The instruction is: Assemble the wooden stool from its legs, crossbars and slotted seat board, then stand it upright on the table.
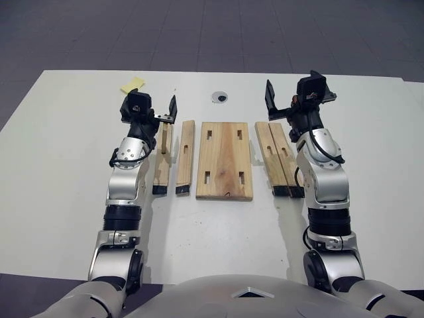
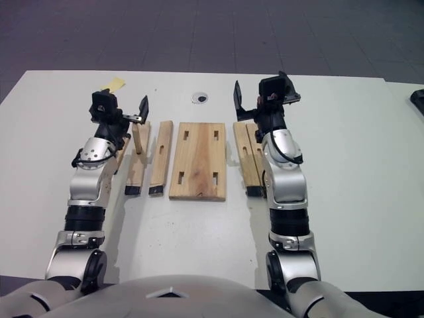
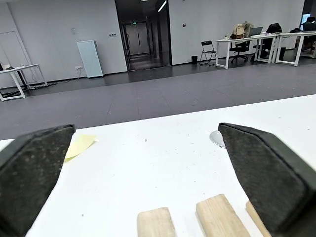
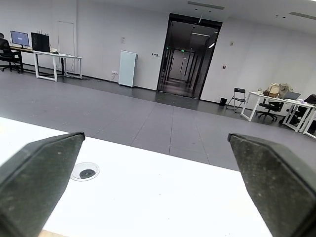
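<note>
Two hands are up over the table (image 1: 66,132), both spread wide and gripping nothing. Dead centre lies the slotted seat board (image 1: 225,159), flat on the table, four slots showing.

At the board's 9 o'clock, two legs lie side by side. The inner left leg (image 1: 185,156) is just beside the board, and the outer left leg (image 1: 162,173) lies next to it with a narrow gap between. At the board's 3 o'clock is the right pair of legs (image 1: 278,159), pressed together along their length. All four have their dark-tipped ends pointing to 6 o'clock.

The left hand (image 1: 154,108) hangs over the 12 o'clock end of the outer left leg with its fingers (image 3: 34,173) far apart. From the wrist, the leg ends (image 3: 219,219) sit low between the two pads, not gripped. A short wooden stick (image 2: 137,140) seems to stand upright on that outer leg, right at the hand's 6 o'clock. Whether it touches the hand, I can't tell.

The right hand (image 1: 293,94) sits over the 12 o'clock end of the right pair. Its fingers (image 4: 34,177) are just as wide, with only bare table between them.

A yellow note (image 1: 132,85) lies at the left hand's 11 o'clock. A round port (image 1: 220,97) in the table sits at the board's 12 o'clock, between the two hands.
</note>
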Robot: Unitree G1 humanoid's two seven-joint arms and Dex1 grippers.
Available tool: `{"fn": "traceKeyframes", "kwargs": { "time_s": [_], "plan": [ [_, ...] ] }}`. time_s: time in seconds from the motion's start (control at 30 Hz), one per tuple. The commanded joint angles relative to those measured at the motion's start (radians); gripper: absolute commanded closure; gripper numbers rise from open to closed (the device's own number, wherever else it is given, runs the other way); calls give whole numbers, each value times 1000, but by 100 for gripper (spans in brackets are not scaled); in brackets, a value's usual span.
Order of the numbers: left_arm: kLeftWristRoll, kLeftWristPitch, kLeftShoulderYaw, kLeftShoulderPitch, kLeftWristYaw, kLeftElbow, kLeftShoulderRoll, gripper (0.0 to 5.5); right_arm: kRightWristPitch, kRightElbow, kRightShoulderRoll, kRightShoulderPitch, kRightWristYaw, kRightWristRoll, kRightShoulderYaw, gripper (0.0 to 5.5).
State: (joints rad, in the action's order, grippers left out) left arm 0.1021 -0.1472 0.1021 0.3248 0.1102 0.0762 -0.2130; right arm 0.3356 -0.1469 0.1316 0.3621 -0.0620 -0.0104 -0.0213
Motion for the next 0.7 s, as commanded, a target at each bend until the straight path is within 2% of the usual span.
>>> {"fn": "traceKeyframes", "kwargs": {
  "time_s": [0.03, 0.7],
  "plan": [
    [44, -49, 56, 36, -3, -100, -19, 12, -6, -6, -2, -10, 7, -2, -4, 10],
    [34, -80, 46, 146, -13, -119, -15, 12, -26, 16, -15, -7, 16, -1, 8, 10]
  ]
}}
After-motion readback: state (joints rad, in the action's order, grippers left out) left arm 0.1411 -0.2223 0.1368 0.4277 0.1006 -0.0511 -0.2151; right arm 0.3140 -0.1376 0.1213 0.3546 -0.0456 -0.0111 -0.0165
